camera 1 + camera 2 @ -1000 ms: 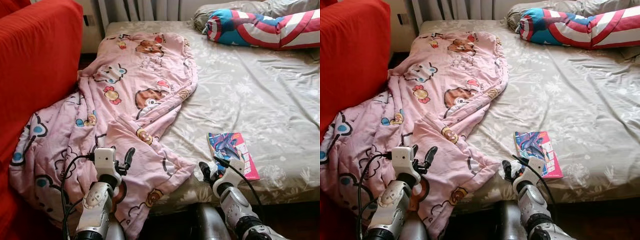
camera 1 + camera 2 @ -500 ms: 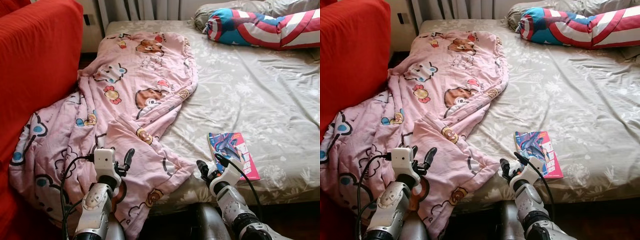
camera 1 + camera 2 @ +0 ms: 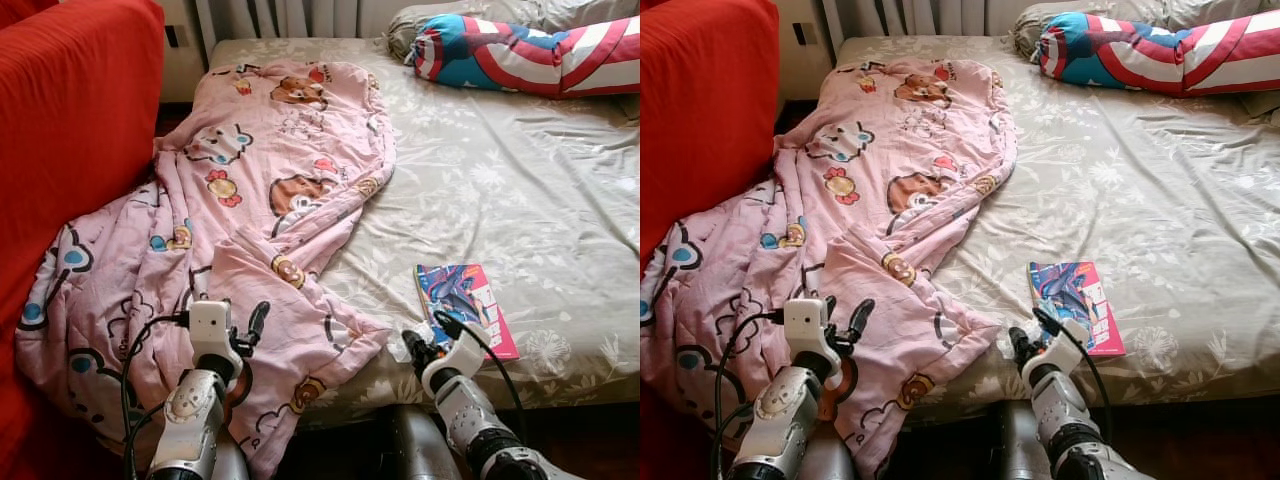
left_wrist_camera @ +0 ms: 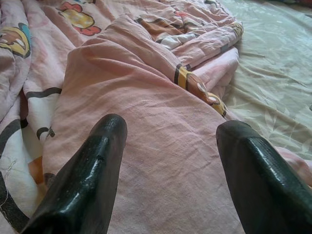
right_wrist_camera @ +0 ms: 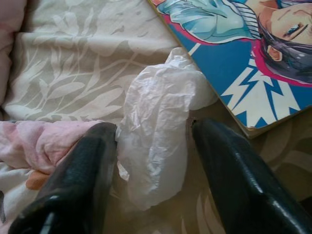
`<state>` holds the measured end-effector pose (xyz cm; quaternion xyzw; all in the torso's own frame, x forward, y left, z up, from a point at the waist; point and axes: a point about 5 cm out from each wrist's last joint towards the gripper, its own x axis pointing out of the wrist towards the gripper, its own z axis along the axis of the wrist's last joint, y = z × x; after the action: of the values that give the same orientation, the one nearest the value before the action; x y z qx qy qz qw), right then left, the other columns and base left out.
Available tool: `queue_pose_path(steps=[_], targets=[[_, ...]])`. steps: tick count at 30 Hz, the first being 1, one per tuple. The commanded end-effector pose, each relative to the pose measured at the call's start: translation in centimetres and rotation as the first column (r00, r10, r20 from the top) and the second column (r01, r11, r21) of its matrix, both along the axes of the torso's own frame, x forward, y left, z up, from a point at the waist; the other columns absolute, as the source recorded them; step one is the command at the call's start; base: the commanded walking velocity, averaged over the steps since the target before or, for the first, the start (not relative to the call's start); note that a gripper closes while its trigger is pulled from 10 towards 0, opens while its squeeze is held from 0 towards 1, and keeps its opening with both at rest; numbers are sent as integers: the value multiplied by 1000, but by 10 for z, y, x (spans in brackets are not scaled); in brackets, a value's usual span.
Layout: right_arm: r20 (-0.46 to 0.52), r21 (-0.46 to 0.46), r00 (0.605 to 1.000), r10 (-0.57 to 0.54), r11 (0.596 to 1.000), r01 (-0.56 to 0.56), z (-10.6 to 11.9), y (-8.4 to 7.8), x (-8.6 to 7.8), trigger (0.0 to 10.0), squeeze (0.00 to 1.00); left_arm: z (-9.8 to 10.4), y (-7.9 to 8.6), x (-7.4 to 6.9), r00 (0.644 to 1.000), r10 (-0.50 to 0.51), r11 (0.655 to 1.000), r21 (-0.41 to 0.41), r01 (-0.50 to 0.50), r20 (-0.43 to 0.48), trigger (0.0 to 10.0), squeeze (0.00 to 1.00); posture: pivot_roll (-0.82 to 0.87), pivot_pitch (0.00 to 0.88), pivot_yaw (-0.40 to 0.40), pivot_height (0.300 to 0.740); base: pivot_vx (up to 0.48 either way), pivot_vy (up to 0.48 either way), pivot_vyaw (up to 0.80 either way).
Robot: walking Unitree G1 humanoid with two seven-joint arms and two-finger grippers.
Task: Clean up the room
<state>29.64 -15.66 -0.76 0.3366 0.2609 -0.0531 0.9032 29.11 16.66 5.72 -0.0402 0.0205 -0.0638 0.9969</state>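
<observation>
Both silver arms are reaching forward from low in front of the body. The left gripper is pointing ahead, its two black fingers standing wide apart. The right gripper is angling down and inward, its fingers spread, one on either side of what lies between them.

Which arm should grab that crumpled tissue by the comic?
Right. The right gripper is open with its fingers either side of the tissue; the left gripper is over the blanket.
</observation>
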Motion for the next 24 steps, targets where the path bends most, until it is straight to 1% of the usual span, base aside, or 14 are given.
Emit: queue_pose_path(steps=[1, 9, 10, 11, 13, 24], targets=[[-43, 10, 999, -17, 1000, 18, -8, -2, -8, 10000, 0, -3, -2, -3, 1000, -8, 1000, 4, 8, -14, 10000, 0, 30, 142, -41, 586, 0, 0, 0], [-56, 18, 998, -19, 1000, 20, -10, -3, -10, 10000, 0, -3, -3, -3, 1000, -20, 1000, 16, 20, -14, 10000, 0, 30, 142, -38, 586, 0, 0, 0], [-56, 20, 998, -15, 1000, 17, -10, -2, -10, 3922, 0, -3, -3, -3, 1000, -21, 1000, 18, 21, -15, 10000, 0, 30, 142, -38, 586, 0, 0, 0], [-51, 29, 999, -13, 999, 15, -10, -2, -10, 0, 0, -3, -3, -3, 1000, -23, 1000, 20, 24, -15, 10000, 0, 29, 142, -38, 586, 0, 0, 0], [-46, 43, 999, -11, 999, 13, -10, -1, -10, 0, 0, -3, -4, -4, 999, -29, 999, 25, 29, -17, 10000, 0, 29, 142, -38, 586, 0, 0, 0], [-56, 36, 998, -11, 999, 13, -12, -1, -13, 0, 0, -4, -5, -5, 999, -39, 998, 44, 40, -18, 10000, 0, 32, 141, -36, 586, 0, 0, 0]])
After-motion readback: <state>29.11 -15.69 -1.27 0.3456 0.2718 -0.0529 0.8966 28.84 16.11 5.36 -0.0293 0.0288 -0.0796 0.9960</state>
